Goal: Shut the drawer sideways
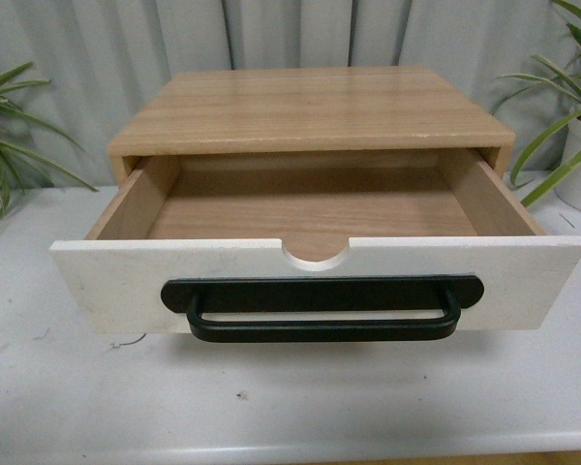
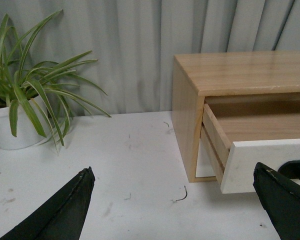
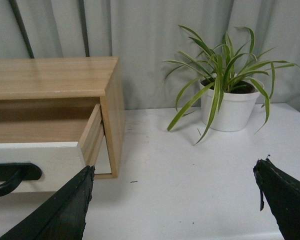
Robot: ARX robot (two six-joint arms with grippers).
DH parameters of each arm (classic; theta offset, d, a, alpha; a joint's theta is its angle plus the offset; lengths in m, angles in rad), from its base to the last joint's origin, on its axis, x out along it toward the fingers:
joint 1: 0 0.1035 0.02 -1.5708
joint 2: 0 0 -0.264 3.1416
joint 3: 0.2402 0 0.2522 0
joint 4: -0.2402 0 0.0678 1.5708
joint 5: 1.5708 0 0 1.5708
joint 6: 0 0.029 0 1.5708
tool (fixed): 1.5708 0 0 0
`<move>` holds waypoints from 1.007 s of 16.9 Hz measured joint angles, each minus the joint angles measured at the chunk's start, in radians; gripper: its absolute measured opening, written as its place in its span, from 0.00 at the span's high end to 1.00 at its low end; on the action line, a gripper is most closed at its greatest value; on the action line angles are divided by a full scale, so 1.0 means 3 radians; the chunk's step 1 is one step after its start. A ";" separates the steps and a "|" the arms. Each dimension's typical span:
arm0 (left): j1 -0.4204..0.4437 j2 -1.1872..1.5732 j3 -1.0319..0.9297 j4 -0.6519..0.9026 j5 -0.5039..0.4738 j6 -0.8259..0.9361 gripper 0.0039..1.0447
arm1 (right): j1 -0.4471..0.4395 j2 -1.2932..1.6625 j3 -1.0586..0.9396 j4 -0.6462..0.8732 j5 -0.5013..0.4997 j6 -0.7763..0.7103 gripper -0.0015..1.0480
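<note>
The drawer (image 1: 126, 281) stands pulled far out of a light wood cabinet (image 1: 310, 107). It has a white front, a long black bar handle (image 1: 324, 312), a semicircular notch (image 1: 315, 254) in the top edge and an empty wood inside. Neither gripper shows in the front view. My left gripper (image 2: 175, 200) is open over the white table, left of the cabinet; the drawer's left end (image 2: 250, 160) is by one fingertip. My right gripper (image 3: 172, 200) is open over the table to the right of the drawer's right end (image 3: 45, 162).
A potted plant in a white pot (image 2: 10, 132) stands at the back left, another (image 3: 230, 110) at the back right. A grey curtain hangs behind. The white table (image 1: 290, 397) runs to its front edge just ahead of the drawer.
</note>
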 joint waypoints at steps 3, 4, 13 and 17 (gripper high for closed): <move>0.0000 0.0000 0.0000 -0.0001 0.0000 0.0001 0.06 | 0.0000 0.0000 0.0000 0.0000 0.0000 0.0000 0.06; 0.0000 0.0000 0.0000 -0.0001 0.0000 0.0001 0.06 | 0.0000 0.0000 0.0000 0.0000 0.0000 0.0000 0.06; 0.0000 0.0000 0.0000 0.0000 0.0000 0.0001 0.06 | 0.0000 0.0000 0.0000 0.0000 0.0001 0.0000 0.06; 0.0000 0.0000 0.0000 -0.0001 0.0000 0.0001 0.06 | 0.0000 0.0000 0.0000 0.0000 0.0000 0.0000 0.06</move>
